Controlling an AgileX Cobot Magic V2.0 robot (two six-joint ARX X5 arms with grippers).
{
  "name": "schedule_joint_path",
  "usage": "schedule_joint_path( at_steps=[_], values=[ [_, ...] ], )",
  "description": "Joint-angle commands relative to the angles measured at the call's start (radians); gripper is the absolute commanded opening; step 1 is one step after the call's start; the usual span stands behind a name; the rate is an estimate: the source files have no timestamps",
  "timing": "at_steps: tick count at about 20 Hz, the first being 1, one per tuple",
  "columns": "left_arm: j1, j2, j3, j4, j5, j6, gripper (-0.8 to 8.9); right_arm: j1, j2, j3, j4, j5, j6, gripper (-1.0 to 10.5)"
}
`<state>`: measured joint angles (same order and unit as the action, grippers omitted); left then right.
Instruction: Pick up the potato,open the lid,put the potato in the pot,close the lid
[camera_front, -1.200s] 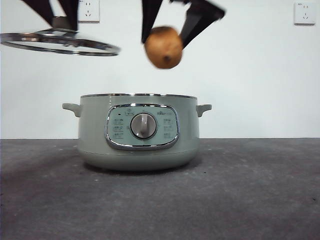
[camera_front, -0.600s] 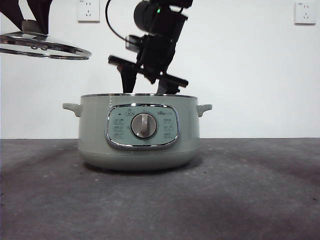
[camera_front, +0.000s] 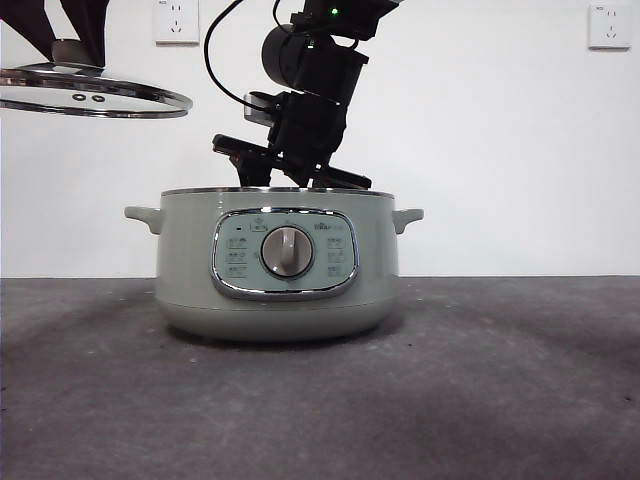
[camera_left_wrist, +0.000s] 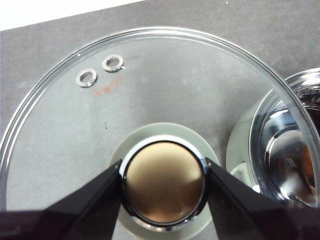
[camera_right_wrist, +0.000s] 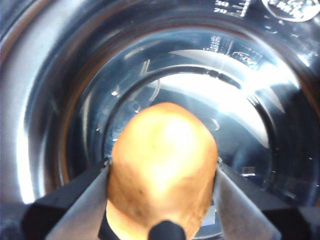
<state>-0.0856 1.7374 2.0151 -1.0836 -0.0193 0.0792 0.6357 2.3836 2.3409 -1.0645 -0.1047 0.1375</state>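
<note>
You see a dark grey table (camera_front: 480, 400) filling the lower part of the front view, with the pot (camera_front: 278, 265) standing at its centre, open. The right gripper (camera_right_wrist: 162, 172) reaches down into the pot from the top centre, its jaws clamped on the potato (camera_right_wrist: 162, 165) just above the shiny inner bowl. At the upper left, the left gripper (camera_left_wrist: 163, 182) holds the lid (camera_front: 95, 92) by its knob (camera_left_wrist: 163, 181), in the air beside the pot. Behind is a white wall (camera_front: 500, 140) with two sockets (camera_front: 176, 20).

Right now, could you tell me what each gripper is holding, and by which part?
The left gripper holds the lid by its knob; the right gripper grips the potato by its sides.
</note>
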Motion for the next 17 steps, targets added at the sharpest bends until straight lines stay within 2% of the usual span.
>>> schedule_joint_path(
  at_steps=[1,3,5,8,9,11,12,14,17],
  values=[
    [0.0,-0.019,0.006,0.035,0.003,0.01,-0.08,0.013,0.021,0.003,0.011,0.0,-0.007,4.9],
    [0.0,-0.019,0.006,0.035,0.039,0.007,-0.08,0.021,0.014,0.006,0.005,0.001,-0.003,4.9],
    [0.0,-0.018,0.006,0.035,0.053,0.006,-0.08,0.028,-0.026,0.007,-0.008,0.042,0.019,4.7],
    [0.0,-0.018,0.006,0.031,0.053,0.003,-0.08,0.05,-0.141,0.007,-0.029,0.095,0.014,4.7],
    [0.0,-0.018,0.006,0.026,0.055,0.002,-0.08,0.053,-0.187,0.007,-0.071,0.137,-0.015,4.1],
    [-0.001,-0.018,0.006,0.026,0.089,-0.002,-0.08,0.052,-0.266,0.007,-0.171,0.204,-0.058,0.6],
    [-0.008,-0.018,0.006,0.026,0.103,-0.004,-0.08,0.051,-0.304,0.007,-0.228,0.227,-0.074,-0.1],
    [-0.027,-0.014,0.006,0.029,0.105,-0.004,-0.08,0.053,-0.384,-0.019,-0.316,0.357,-0.103,-0.1],
    [-0.069,0.001,0.006,0.021,0.105,-0.005,-0.08,0.081,-0.557,-0.177,-0.316,0.322,-0.103,-0.1]
  ],
)
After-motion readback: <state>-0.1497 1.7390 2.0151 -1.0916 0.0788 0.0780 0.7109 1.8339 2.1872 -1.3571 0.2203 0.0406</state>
